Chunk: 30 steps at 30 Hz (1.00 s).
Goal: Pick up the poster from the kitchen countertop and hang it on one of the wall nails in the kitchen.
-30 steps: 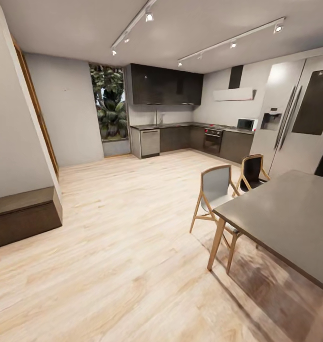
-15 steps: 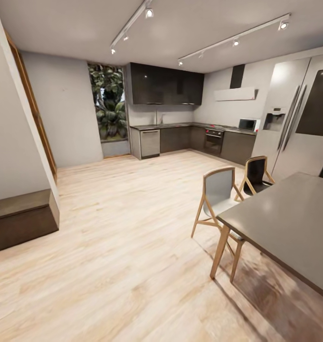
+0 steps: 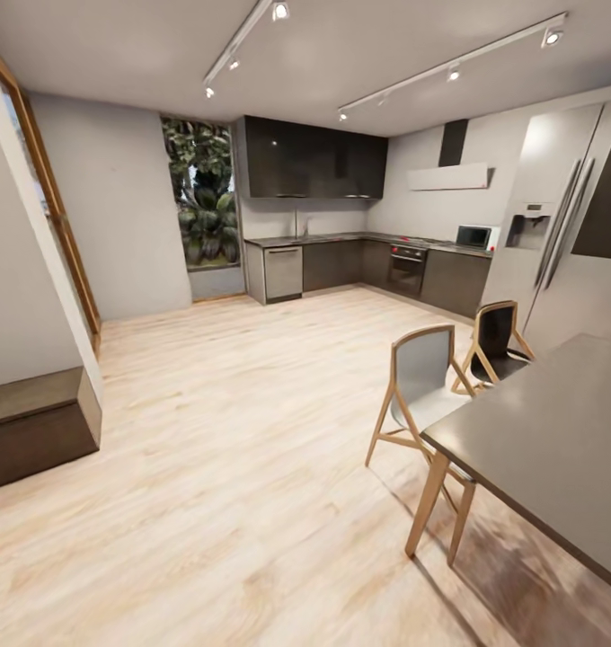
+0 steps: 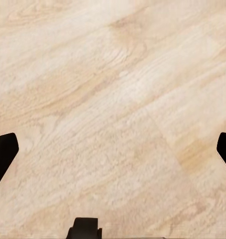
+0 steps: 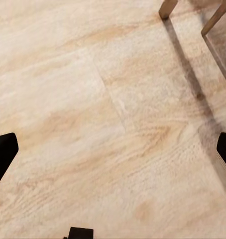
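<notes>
The kitchen countertop (image 3: 341, 238) runs as an L along the far walls in the head view, grey over dark cabinets, with a tap at its back. At this distance no poster can be made out on it. My left gripper (image 4: 113, 152) hangs open over bare wooden floor, its dark fingertips (image 4: 3, 154) far apart. My right gripper (image 5: 113, 152) is open too, above floor next to chair legs (image 5: 167, 7), with nothing between its fingers.
A grey dining table (image 3: 557, 431) and two wooden chairs (image 3: 422, 377) stand close on the right. A tall fridge (image 3: 575, 234) lies beyond them. On the left is a low dark bench (image 3: 36, 427) against a wall. Open wooden floor (image 3: 252, 377) leads to the kitchen.
The whole head view has shifted: the camera moved forward, so the table, chairs and fridge sit further right and the kitchen looks slightly nearer.
</notes>
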{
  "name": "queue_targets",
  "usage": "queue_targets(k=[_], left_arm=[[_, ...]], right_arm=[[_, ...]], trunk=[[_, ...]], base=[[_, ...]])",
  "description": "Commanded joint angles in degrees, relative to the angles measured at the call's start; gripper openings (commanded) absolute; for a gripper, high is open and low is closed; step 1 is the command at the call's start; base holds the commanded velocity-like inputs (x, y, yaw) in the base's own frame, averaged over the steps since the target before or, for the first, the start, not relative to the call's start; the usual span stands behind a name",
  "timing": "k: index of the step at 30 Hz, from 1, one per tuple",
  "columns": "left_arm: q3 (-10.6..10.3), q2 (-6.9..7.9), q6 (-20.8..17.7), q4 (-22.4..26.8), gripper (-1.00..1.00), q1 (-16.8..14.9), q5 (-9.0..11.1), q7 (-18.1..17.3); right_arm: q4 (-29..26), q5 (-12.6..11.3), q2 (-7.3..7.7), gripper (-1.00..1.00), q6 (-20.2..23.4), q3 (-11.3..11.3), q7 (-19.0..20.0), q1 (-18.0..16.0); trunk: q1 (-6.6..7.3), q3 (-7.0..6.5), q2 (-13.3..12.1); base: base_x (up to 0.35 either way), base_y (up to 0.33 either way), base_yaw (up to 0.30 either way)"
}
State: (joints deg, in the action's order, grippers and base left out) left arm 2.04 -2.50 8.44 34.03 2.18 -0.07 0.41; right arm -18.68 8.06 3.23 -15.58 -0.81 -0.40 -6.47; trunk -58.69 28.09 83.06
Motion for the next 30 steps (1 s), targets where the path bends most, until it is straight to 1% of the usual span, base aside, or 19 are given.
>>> queue_targets(k=[1, 14, 30], left_arm=[[0.2, -0.05, 0.1, 0.1, 1.0, 0.0, 0.0, 0.0], [0.2, -0.05, 0.1, 0.1, 1.0, 0.0, 0.0, 0.0], [0.2, -0.05, 0.2, 0.1, 1.0, 0.0, 0.0, 0.0]], right_arm=[[0.0, 0.3, 0.02, 1.0, -0.2, -0.1, 0.0, 0.0], [0.0, 0.3, 0.02, 1.0, -0.2, -0.1, 0.0, 0.0], [0.0, 0.3, 0.02, 1.0, -0.2, -0.1, 0.0, 0.0]], trunk=[[-0.04, 0.05, 0.0], [-0.04, 0.05, 0.0], [-0.04, 0.05, 0.0]], base=[[0.326, 0.0, 0.0], [0.326, 0.072, 0.0], [0.326, 0.149, 0.0]])
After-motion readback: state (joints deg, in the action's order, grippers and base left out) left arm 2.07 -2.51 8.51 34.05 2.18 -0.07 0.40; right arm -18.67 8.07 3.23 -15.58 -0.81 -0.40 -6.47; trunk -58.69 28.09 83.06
